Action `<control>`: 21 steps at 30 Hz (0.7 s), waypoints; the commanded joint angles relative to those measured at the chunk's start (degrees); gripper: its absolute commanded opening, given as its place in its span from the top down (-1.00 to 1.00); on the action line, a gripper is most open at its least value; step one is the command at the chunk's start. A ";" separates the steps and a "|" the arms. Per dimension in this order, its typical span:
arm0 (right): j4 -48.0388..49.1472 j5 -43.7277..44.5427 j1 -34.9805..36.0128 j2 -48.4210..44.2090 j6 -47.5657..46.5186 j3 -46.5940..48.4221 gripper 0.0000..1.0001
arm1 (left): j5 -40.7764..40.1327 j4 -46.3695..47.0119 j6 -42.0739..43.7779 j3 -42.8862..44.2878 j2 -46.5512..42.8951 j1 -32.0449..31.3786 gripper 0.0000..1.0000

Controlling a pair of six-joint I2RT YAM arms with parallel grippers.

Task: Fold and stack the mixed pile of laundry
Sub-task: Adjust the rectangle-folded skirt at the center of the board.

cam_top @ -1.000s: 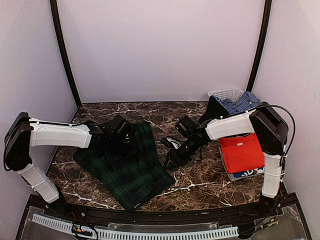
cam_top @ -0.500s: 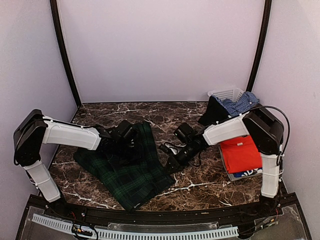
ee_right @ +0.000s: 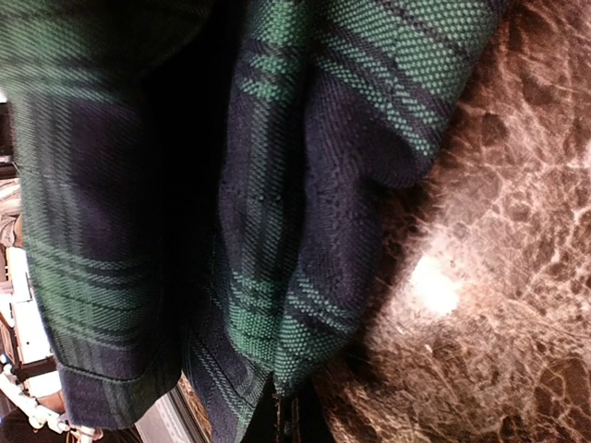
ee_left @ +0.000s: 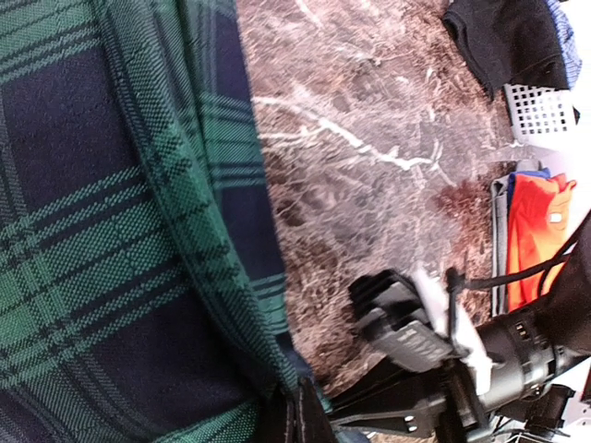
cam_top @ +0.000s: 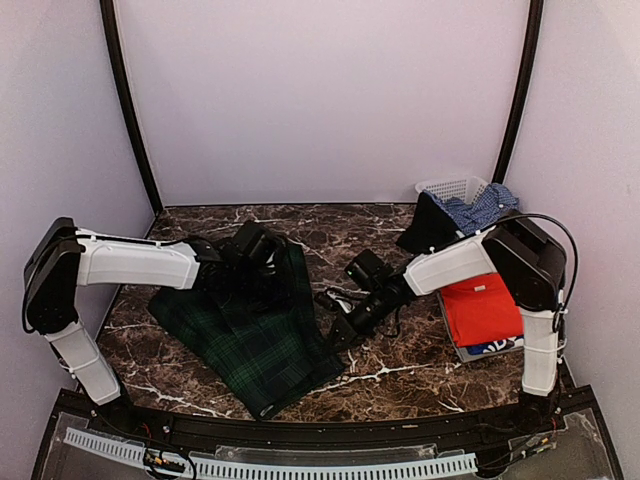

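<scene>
So the green tartan skirt [cam_top: 255, 335] lies spread on the tabletop [cam_top: 400, 365], left of the middle, and both arms have hold of it. The left jaws are toward its right side, pinching a fold of cloth. The right jaws pinch its right edge, where the cloth bunches toward them. The right arm [cam_top: 450, 262] stretches across the gap between the skirt and the stuff at the right. There, a folded red T-shirt [cam_top: 483, 305] sits on a grey tray [cam_top: 462, 350]. Farther back, a white basket [cam_top: 450, 187] has a blue patterned shirt [cam_top: 485, 207] and a black garment [cam_top: 428, 225] spilling out.
</scene>
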 commanded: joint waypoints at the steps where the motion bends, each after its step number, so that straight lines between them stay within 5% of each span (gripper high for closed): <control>1: 1.76 -1.55 1.13 0.33 0.53 -1.02 1.00 | -0.16 1.71 1.52 2.87 -0.25 -0.14 1.00; 16: 4.35 -3.09 1.33 -0.63 2.38 -2.65 1.00 | 3.10 8.28 2.90 5.43 6.33 -0.15 1.00; 21: 4.97 -3.69 1.04 -2.41 3.40 -3.61 0.64 | 3.31 7.42 4.83 3.78 5.05 -0.07 0.81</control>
